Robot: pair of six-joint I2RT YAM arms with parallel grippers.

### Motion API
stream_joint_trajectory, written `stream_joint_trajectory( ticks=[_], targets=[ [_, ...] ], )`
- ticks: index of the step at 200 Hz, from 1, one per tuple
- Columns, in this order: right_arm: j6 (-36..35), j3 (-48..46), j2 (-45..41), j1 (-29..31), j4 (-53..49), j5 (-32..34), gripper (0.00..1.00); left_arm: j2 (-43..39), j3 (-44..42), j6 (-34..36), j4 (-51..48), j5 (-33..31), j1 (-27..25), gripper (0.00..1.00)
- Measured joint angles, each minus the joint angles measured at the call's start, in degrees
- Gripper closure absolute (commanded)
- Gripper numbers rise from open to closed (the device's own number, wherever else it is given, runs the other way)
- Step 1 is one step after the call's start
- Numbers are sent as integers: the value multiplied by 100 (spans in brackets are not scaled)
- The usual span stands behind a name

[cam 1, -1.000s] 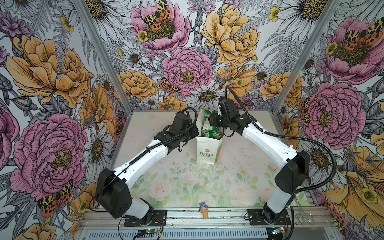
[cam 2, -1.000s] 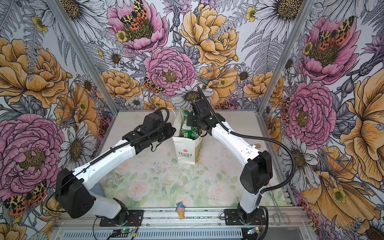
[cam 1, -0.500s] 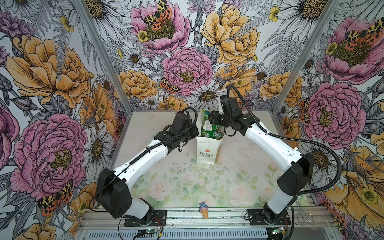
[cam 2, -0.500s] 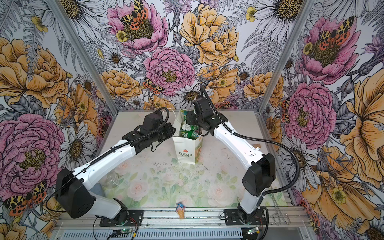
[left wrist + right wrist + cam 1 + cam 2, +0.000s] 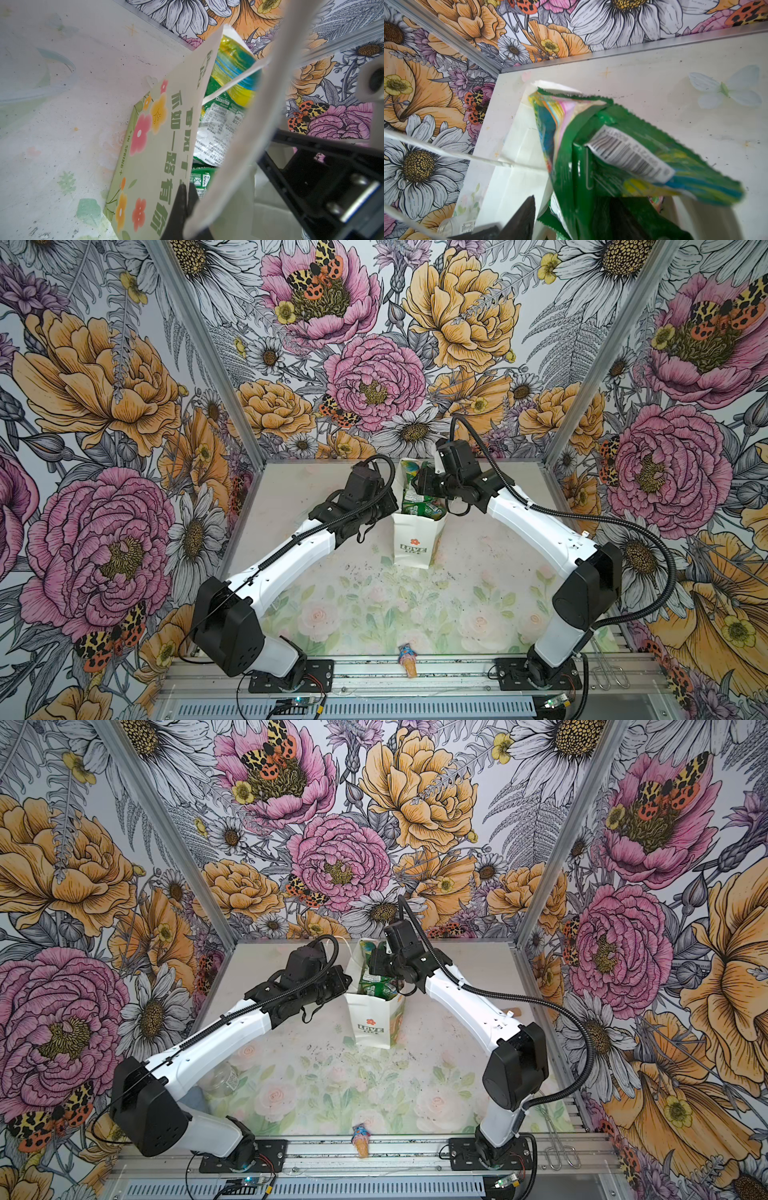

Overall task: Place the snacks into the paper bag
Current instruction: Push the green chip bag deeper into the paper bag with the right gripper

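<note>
Floral walls (image 5: pixel 374 364), pale rose-printed tabletop (image 5: pixel 374 614)

Two white arms (image 5: pixel 291 560) with black joints (image 5: pixel 226 630) and ribbed black cables (image 5: pixel 623 522).

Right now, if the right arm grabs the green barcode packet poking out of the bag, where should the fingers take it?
Probably the serrated end seal of the green packet: it is flat, thin and sticks out past the rim of the paper bag. Come down from the right side, pinching across the seal; the crinkly body below looks likelier to slip.
</note>
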Motion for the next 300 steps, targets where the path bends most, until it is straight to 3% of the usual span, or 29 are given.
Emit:
stream_joint_trajectory(
  ticks=[56, 89, 178, 191, 208, 228, 300],
  targets=[
    [39, -195, -35, 37, 103, -273, 42, 0, 0, -2, 0, 0, -2, 100],
    [-11, -197, -111, 39, 81, -391, 70, 0, 0, -2, 2, -2, -2, 100],
    [-2, 59, -426, 44, -22, -435, 87, -37, -28, -2, 4, -4, -2, 100],
    [-9, 118, -511, 44, -17, -442, 85, -44, -44, -2, 4, -4, -2, 100],
    [9, 153, -654, 44, -7, -420, 66, -52, -44, -2, 4, -4, -2, 100],
    [-4, 184, -817, 44, -7, -267, 56, -52, -44, -2, 4, -4, -2, 100],
    [-31, 774, -603, -157, -94, -85, 52, -52, -44, -2, 4, -4, -2, 100]
  ],
)
